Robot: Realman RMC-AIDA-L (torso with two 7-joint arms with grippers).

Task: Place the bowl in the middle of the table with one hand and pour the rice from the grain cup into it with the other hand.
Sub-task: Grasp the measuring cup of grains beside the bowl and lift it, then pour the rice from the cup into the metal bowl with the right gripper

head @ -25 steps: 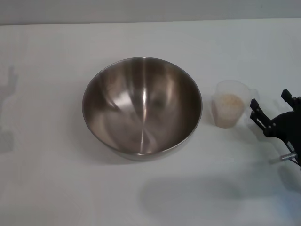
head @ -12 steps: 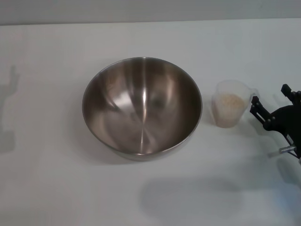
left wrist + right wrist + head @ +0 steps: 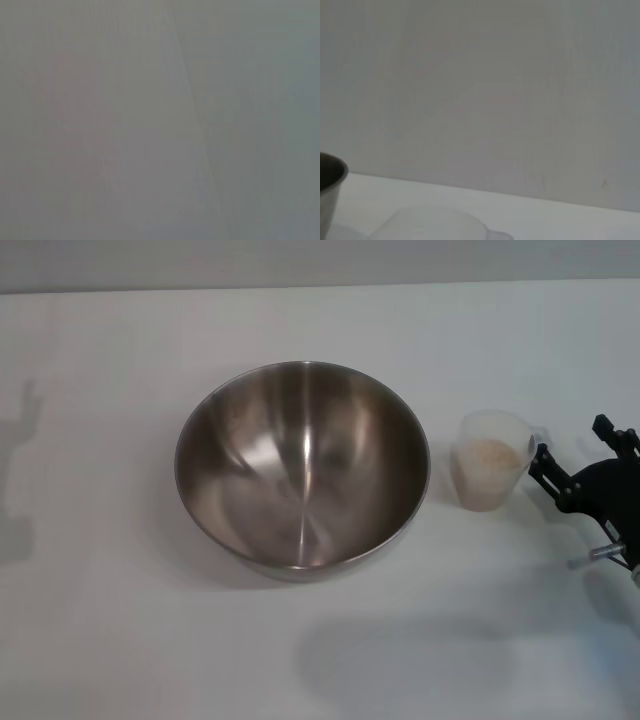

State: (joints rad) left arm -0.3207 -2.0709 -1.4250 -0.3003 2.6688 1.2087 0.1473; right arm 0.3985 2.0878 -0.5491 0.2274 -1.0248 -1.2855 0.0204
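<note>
The steel bowl [image 3: 303, 465] stands upright in the middle of the white table [image 3: 100, 620]; its rim also shows in the right wrist view [image 3: 329, 195]. The clear grain cup [image 3: 489, 460] stands upright just right of the bowl, with rice [image 3: 488, 452] heaped inside. The cup's rim shows faintly in the right wrist view [image 3: 427, 225]. My right gripper [image 3: 570, 452] is open at the table's right edge, its fingertips just right of the cup, one close to the cup's lip. My left gripper is out of view; only its shadow falls at the left.
A grey wall [image 3: 320, 260] runs behind the table's far edge. The left wrist view shows only a blank grey surface [image 3: 160, 120].
My right gripper has moved a little toward the cup. The bowl and cup have not moved.
</note>
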